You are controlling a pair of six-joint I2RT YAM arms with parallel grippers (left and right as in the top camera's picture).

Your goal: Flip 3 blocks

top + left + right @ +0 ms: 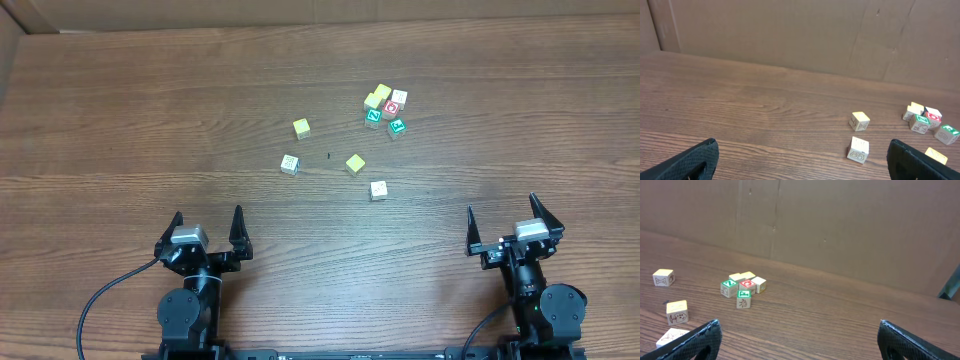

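Several loose wooden blocks lie mid-table. A whitish block with a grey pattern (290, 164) (858, 149) sits left of a yellow-topped block (355, 164) (677, 311). A cream block with faint print (378, 189) (672, 337) lies nearest the front. Another yellow-topped block (301, 128) (860, 121) sits farther back. My left gripper (208, 225) (802, 145) is open and empty near the front edge, well short of the blocks. At the front right my right gripper (501, 220) (799, 325) is also open and empty.
A tight cluster of cubes (385, 108) (742, 287) with green letter faces, a red face and yellow tops stands behind the loose blocks. A cardboard wall (790, 30) closes off the back of the wooden table (150, 120).
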